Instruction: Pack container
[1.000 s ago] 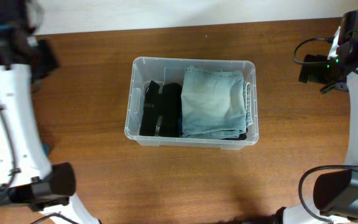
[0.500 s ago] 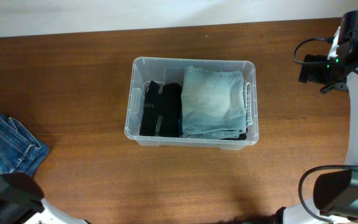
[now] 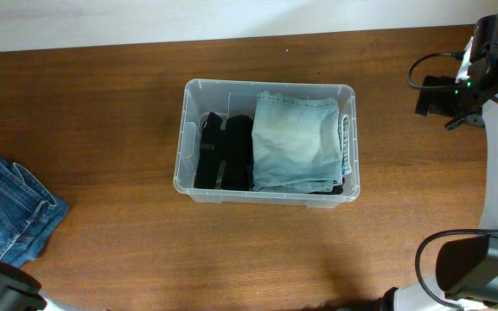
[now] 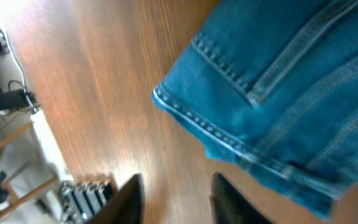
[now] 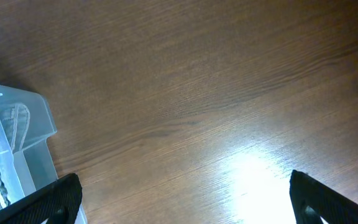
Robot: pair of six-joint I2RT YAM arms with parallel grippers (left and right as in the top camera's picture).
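As L gripper (image 4: pixel 178 202) parted since prev frame | jeans (image 3: pixel 11 212) now uncovered, container (image 3: pixel 266 83) unchanged | R gripper (image 5: pixel 188 202) apart

Bright, even light; glare on table (image 5: pixel 253 171); blurry left wrist view

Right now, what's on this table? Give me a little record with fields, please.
container: clear bin, mid-table, no lid on
inside, right: folded light-blue jeans
inside, left: black items, kind unclear
outside: darker blue jeans, at left edge of table
left jaws: apart, empty, near the darker jeans
right jaws: wide apart, empty, over bare wood
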